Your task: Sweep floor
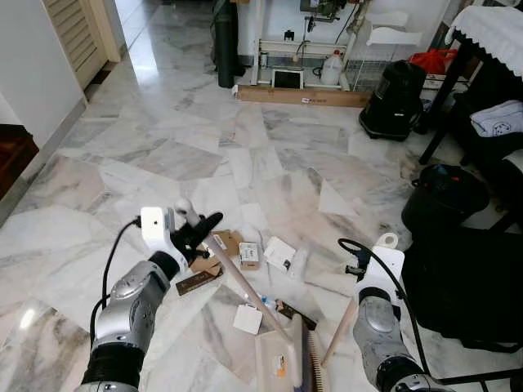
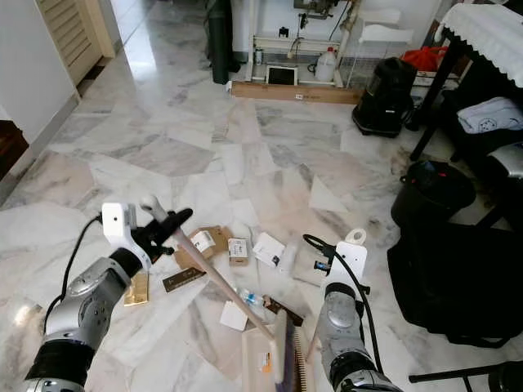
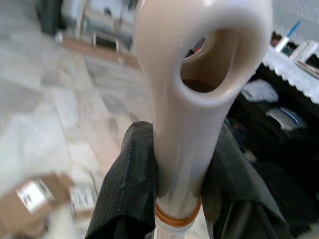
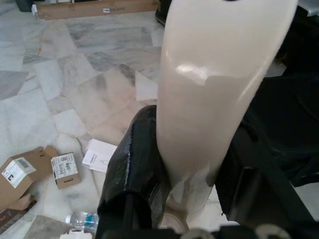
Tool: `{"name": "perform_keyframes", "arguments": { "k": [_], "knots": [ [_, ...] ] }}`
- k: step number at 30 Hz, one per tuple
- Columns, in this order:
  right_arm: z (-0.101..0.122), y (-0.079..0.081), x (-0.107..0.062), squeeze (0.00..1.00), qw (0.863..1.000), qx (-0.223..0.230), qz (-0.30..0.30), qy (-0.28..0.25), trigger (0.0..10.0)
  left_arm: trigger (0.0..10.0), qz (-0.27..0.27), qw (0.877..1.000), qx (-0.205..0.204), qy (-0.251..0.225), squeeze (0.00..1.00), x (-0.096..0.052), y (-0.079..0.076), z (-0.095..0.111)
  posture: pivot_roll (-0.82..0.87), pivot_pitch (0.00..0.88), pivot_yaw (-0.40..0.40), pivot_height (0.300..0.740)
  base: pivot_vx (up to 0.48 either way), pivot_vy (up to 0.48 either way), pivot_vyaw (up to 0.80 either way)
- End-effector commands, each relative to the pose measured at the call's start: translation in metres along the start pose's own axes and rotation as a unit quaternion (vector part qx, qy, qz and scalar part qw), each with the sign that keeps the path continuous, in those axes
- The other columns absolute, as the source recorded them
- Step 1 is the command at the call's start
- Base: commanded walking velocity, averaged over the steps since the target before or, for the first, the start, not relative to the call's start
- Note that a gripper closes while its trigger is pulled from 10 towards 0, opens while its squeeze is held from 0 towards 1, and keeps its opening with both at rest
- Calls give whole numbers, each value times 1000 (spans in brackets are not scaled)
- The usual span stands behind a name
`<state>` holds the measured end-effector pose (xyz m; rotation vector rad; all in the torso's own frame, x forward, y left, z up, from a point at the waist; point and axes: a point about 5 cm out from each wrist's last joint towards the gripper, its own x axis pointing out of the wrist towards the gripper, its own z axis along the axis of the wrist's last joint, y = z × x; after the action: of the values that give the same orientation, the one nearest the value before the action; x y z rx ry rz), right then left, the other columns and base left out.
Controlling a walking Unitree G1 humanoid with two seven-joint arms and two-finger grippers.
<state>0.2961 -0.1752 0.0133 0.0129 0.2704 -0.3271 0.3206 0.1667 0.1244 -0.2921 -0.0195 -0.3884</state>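
Closest to me, my left gripper [image 1: 198, 229] is clamped shut around the top of the broom handle [image 1: 245, 286], its black fingers [image 3: 130, 184] pressed to both sides of the cream shaft just under the hanging loop [image 3: 209, 59]. From that grip the handle slopes down and toward my right to the broom head [image 1: 296, 353], which is over the dustpan [image 1: 274, 363], against its comb teeth.

My right gripper [image 4: 194, 164] is closed on a second cream handle, the dustpan handle [image 1: 339, 331], which runs down from the wrist to the pan; its looped top [image 1: 385, 241] stands just above the wrist.

Just beyond the left gripper lies the litter: a brown cardboard box [image 1: 225, 243], a small labelled carton [image 1: 249, 255], a white card [image 1: 279, 252], and nearer the broom head a white paper square [image 1: 247, 318] and a small water bottle [image 2: 252, 298]. A dark flat wrapper [image 1: 198, 280] lies below the left wrist.

To the outside of my right gripper a black bag [image 1: 470, 286] and a black bucket [image 1: 445, 196] crowd the edge, so room there is tight. Ahead of both grippers the marble floor [image 1: 204, 147] runs open. Far off, a long cardboard box [image 1: 302, 95] lies along the wall, with a black vacuum cleaner [image 1: 394, 100] beside it and a table leg [image 1: 441, 106] slanting down.
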Motion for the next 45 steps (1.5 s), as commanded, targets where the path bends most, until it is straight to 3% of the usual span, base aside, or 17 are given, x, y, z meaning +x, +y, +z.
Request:
{"name": "perform_keyframes", "arguments": {
  "k": [1, 5, 10, 17, 24, 32, 45],
  "knots": [
    [-31, -3, -13, 0, 997, -6, 3, 78, 10000, 10000, -7, 997, 38, -71, 0, 8, -9, 31, -16, 63, -45, 740, 0, 0, 0],
    [-30, 0, -12, 0, 997, -4, 13, 74, 10000, 10000, 0, 993, 87, -83, 0, 11, -15, 33, -16, 59, -46, 740, 0, 0, 0],
    [-30, 1, -13, 0, 997, -3, 20, 74, 10000, 10000, 21, 991, 91, -100, 0, 12, -15, 36, -21, 61, -47, 740, 0, 0, 0],
    [-32, -5, -14, 0, 997, 15, 30, 72, 10000, 10000, 43, 981, 154, -109, 0, 9, -10, 39, -20, 64, -43, 740, 0, 0, 0],
    [-27, -10, -9, 0, 995, 65, 39, 71, 10000, 10000, 54, 978, 165, -116, 0, 9, -9, 38, -27, 63, -44, 740, 0, 0, 0],
    [-26, -6, -8, 0, 982, 161, 66, 78, 10000, 10000, 61, 974, 186, -112, 0, 8, -5, 35, -24, 63, -44, 740, 0, 0, 0],
    [-18, -4, -6, 0, 981, 157, 103, 48, 10000, 10000, 42, 976, 192, -95, 0, 8, -7, 27, -26, 64, -47, 740, 0, 0, 0]
  ]
}}
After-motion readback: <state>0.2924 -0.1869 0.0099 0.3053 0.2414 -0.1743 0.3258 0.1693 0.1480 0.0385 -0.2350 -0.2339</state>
